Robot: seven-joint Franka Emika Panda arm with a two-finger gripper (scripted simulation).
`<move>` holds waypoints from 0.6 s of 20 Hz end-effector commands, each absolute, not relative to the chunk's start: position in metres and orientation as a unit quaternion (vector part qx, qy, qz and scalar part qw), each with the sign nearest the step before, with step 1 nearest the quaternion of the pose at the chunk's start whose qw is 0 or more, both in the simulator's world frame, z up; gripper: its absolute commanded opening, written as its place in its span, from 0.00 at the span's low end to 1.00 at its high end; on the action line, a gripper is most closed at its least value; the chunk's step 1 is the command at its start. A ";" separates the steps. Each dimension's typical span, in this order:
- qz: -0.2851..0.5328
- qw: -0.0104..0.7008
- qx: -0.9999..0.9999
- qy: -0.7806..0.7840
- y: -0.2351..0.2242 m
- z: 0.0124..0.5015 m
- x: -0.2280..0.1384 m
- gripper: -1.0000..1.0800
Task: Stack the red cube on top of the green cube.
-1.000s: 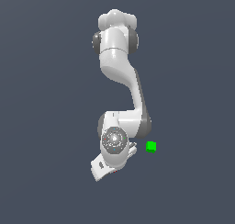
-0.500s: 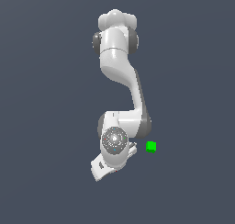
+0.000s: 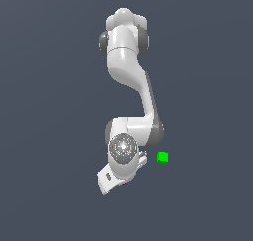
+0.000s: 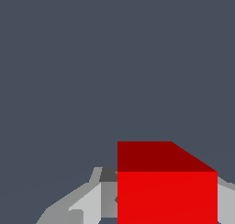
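Flat grey floor unchanged, white gripper (image 4: 166,204) stays clamped on small red cube (image 4: 166,191), small green cube (image 3: 162,158) at arm's 3 o'clock, lift next.

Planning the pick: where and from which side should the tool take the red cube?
Grip the red cube across two opposite flat side faces, coming straight down from above. It is a plain cube, so parallel faces suit the pads. The tool already brackets it; whether it is clamped, I cannot tell.
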State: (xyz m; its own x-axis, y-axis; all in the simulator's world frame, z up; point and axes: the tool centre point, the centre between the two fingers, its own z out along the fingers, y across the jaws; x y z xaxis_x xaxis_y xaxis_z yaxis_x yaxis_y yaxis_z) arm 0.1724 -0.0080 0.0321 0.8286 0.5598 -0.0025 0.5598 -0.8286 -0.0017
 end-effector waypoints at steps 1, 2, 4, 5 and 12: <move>0.000 0.000 -0.956 -0.293 -0.008 0.045 0.173 0.00; 0.000 0.000 -0.956 -0.293 -0.008 0.051 0.173 0.00; 0.000 0.000 -0.956 -0.293 -0.008 0.065 0.172 0.00; 0.000 0.000 -0.956 -0.293 -0.008 0.072 0.172 0.00; 0.000 0.000 -0.956 -0.293 -0.008 0.111 0.172 0.00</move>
